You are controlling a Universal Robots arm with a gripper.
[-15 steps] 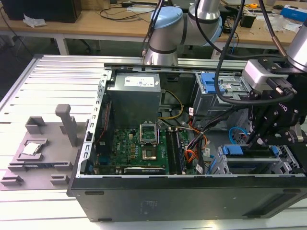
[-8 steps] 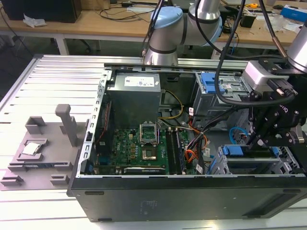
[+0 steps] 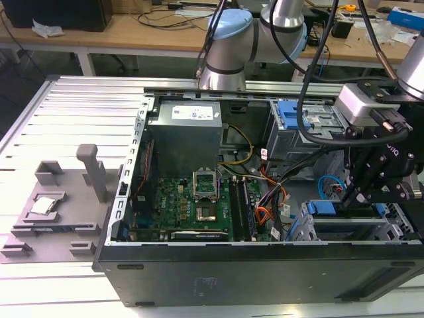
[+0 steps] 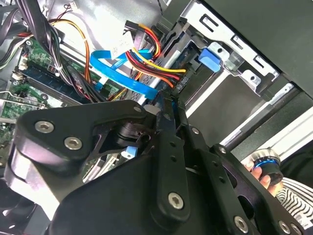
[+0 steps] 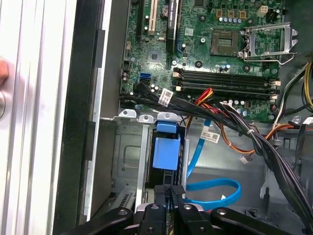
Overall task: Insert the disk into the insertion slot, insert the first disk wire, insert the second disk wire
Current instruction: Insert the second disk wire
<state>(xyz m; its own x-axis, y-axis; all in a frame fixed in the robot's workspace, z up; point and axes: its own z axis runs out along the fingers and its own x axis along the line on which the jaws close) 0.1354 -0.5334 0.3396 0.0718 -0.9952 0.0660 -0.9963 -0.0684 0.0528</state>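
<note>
Gripper [image 5: 171, 193] fingers nearly closed, probably pinching something thin — disk's blue carrier [image 5: 165, 152] seated in slot [image 5: 128, 156], at 12 o'clock of fingertips.

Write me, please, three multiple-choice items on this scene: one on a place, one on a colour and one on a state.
1. In the exterior view, at which part of the case is the gripper?
A. Its left end
B. Its middle
C. Its right end

2. What colour is the flat cable looping near the gripper?
A. Blue
B. Green
C. White

3. In what state is the case?
A. Shut, panel on
B. Open, motherboard exposed
C. Half covered by a cloth

Answers:
1 C, the gripper hangs over the drive cage at that end.
2 A, the loop shows bright blue in both wrist views.
3 B, the board and its wiring lie in plain sight from above.
</note>
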